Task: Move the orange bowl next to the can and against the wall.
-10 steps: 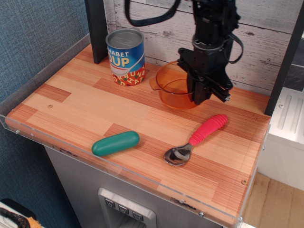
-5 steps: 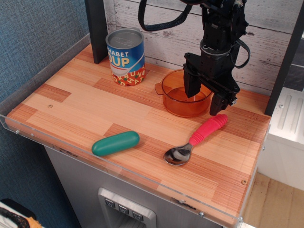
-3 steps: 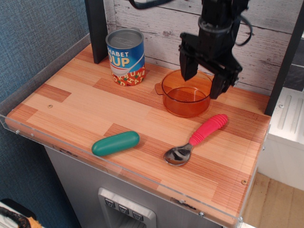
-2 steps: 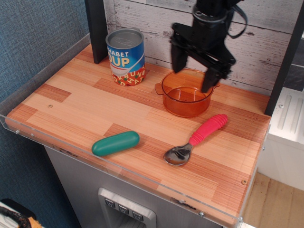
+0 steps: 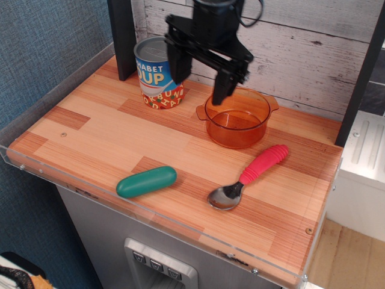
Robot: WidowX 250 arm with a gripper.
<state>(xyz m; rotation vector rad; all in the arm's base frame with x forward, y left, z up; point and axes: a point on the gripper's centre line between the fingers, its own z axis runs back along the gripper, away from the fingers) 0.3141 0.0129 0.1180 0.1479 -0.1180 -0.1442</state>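
Bench [image 5: 108, 135] contents: one orange bowl [image 5: 237, 118], one can [image 5: 157, 73] lettered "UP", one spoon [image 5: 248, 176], one green capsule [image 5: 146, 181]. Hand [image 5: 200, 77] open, empty, above.

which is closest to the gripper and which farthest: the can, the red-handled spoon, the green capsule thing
Measured from the open gripper, raised at the back of the table:
1. The can, just to its left by the wall.
2. The red-handled spoon, toward the front right.
3. The green capsule, at the front edge; close to the spoon's distance, but slightly farther.
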